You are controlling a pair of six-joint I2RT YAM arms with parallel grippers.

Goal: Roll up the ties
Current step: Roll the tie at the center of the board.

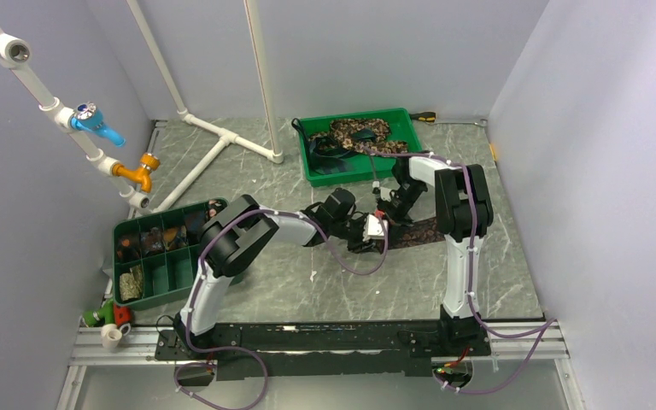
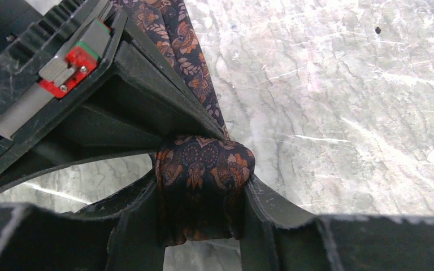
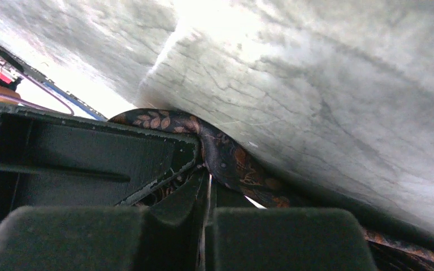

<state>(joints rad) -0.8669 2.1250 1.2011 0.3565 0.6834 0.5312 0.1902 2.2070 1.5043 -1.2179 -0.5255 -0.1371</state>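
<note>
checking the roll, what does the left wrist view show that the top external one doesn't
Only left wrist: the tie, its rolled end and paisley pattern clear, squeezed in the left hand. Only top external: the tie's flat tail running right across the table, the green tray of loose ties at the back, the compartment box at left. Both: the right hand close against the left at the roll.

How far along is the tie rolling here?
Done: several compartments of the divided tray hold what look like rolled ties. In hand: the left gripper clamps a partly rolled tie, the right gripper shut at the roll; its tail lies flat on the table. Left: finish it, then the loose ties in the back bin.
</note>
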